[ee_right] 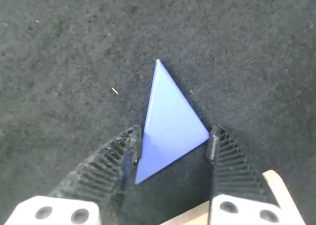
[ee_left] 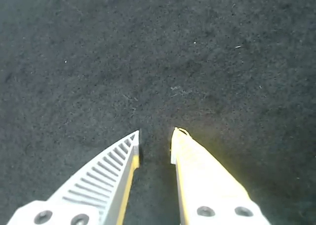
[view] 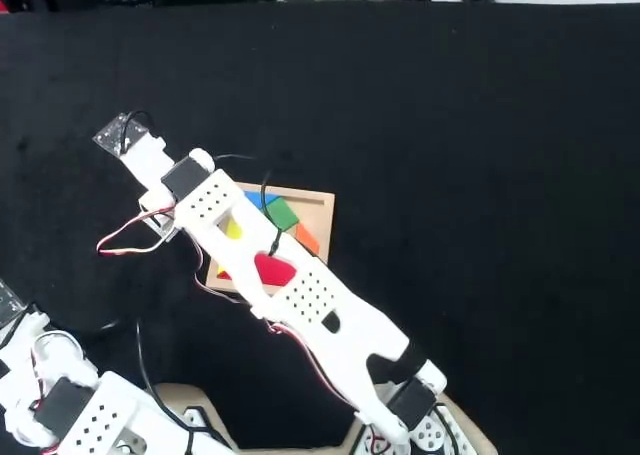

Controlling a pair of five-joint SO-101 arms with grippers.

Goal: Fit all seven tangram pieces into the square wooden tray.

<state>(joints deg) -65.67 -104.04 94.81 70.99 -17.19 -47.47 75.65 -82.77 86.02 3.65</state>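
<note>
One triangle (ee_right: 170, 121) is being straddled by the right claw (ee_right: 174, 132), jaws closing, tips right at its edges.

The right arm (view: 300, 295) lies right over the wooden tray (view: 322, 207) and blocks most of it from above. Only the tray's far right corner and a bit of its near left one are free. The black table (view: 480, 175) beyond it and to its right is wide open.
</note>
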